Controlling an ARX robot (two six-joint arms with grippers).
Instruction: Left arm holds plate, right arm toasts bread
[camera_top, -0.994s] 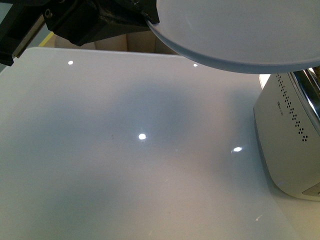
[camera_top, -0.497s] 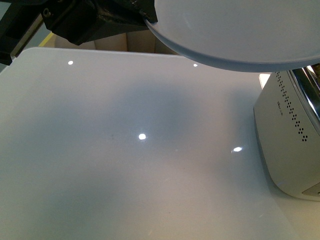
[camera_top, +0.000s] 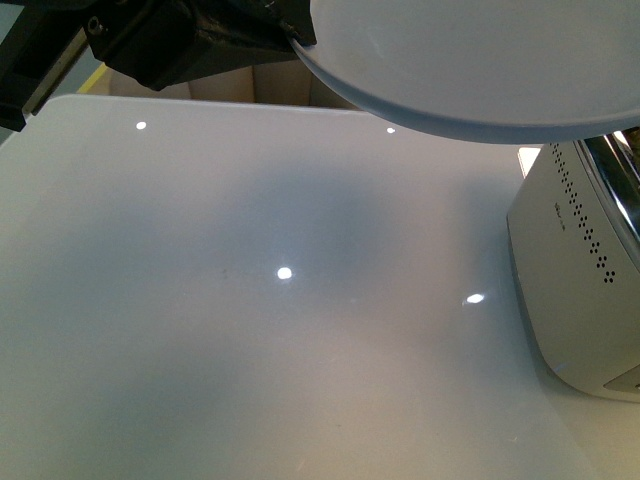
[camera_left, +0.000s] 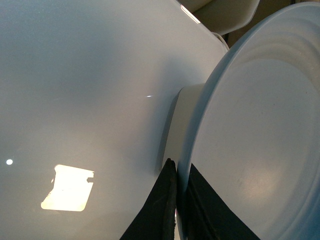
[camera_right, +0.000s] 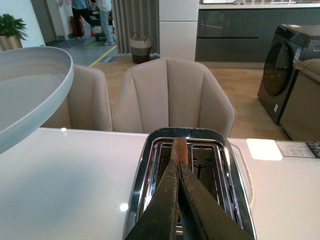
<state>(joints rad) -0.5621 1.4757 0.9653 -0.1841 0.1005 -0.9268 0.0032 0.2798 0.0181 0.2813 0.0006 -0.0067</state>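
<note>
I have the left arm's black angular end effector (camera_left: 180, 175) pinched shut on the rim of the round pale blue-white glossy plate (camera_top: 470, 60), one finger above the rim and one below. The plate hangs in the air over the far side of the white glossy tabletop (camera_top: 250, 350), near the white toaster with the chrome top (camera_top: 570, 270) and apart from it. From the right wrist camera, the right end effector (camera_right: 178, 167) points about level, out over the toaster's two open slots. Its dark fingers are drawn almost together on a thin brown strip at their tips, which I take to be the light brown bread slice (camera_right: 180, 147) seen edge-on. It sits right at the toaster's mouth, about over the bar between the slots; I cannot tell whether its lower edge is inside a slot yet. I judge that I am at the loading step, with toasting not yet begun. The next move calls for lining the slice up with one slot, holding it upright, lowering it straight and only then opening the fingers. Meanwhile the left arm should hold the plate level and clear of the right arm's path.
</note>
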